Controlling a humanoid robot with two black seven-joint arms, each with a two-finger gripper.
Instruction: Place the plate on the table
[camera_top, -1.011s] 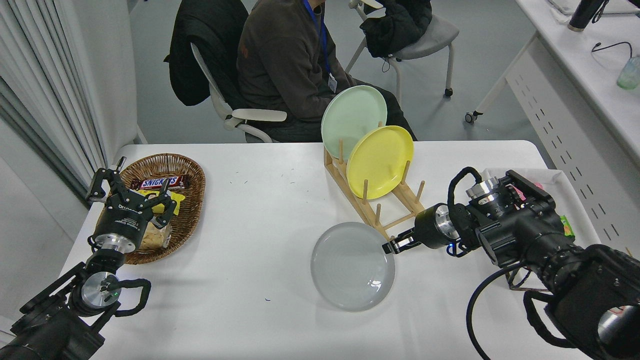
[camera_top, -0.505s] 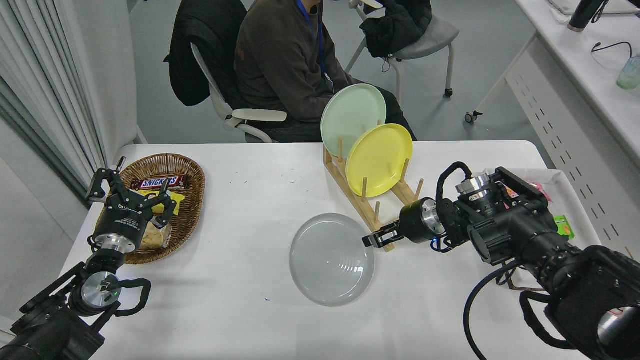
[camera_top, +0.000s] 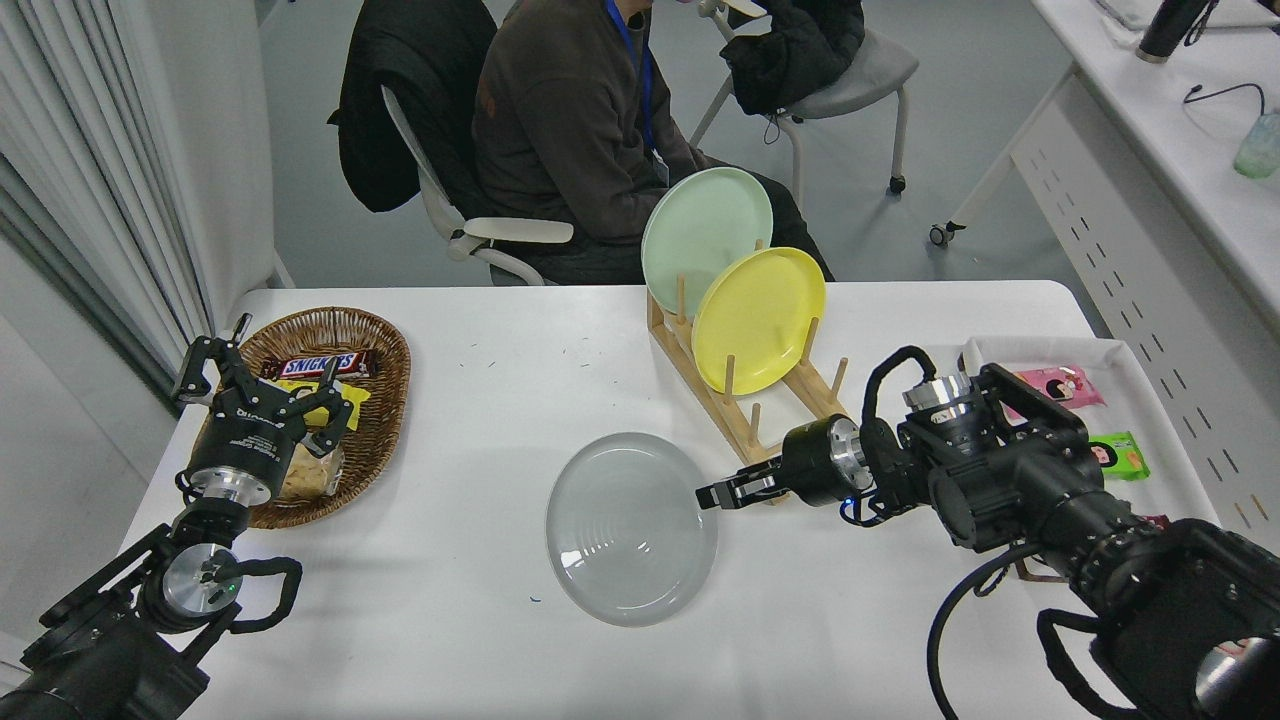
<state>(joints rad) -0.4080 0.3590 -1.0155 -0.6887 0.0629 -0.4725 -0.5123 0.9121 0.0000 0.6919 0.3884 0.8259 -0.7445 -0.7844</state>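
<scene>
The plate (camera_top: 631, 528), round and light grey, has travelled leftward across the table (camera_top: 480, 400) over the last second: it was first near the front end of the wooden rack (camera_top: 745, 405), and now it sits further left, nearer the table's middle, apart from the rack. The right hand (camera_top: 712, 494) has moved left with it and still pinches the plate's right rim, its fingers clenched on the edge. The plate looks close to flat over the white surface, but whether it fully rests on it or is held just above cannot be told. The right arm's shift has also uncovered more of the white tray (camera_top: 1160, 400) at the right edge, where a pink packet (camera_top: 1060, 385) and a green packet (camera_top: 1118, 455) now show; their print is too small to read.

The mint green plate (camera_top: 706, 238) and the yellow plate (camera_top: 758, 318) stand upright in the rack, unchanged. The left hand (camera_top: 255, 385) stays parked at the lower left over the wicker basket (camera_top: 370, 400), its fingers spread apart and grasping nothing. In the basket lies a bar whose wrapper (camera_top: 318, 365) reads "SNICKERS". A person (camera_top: 570, 130) in a dark top sits at the far side of the table.
</scene>
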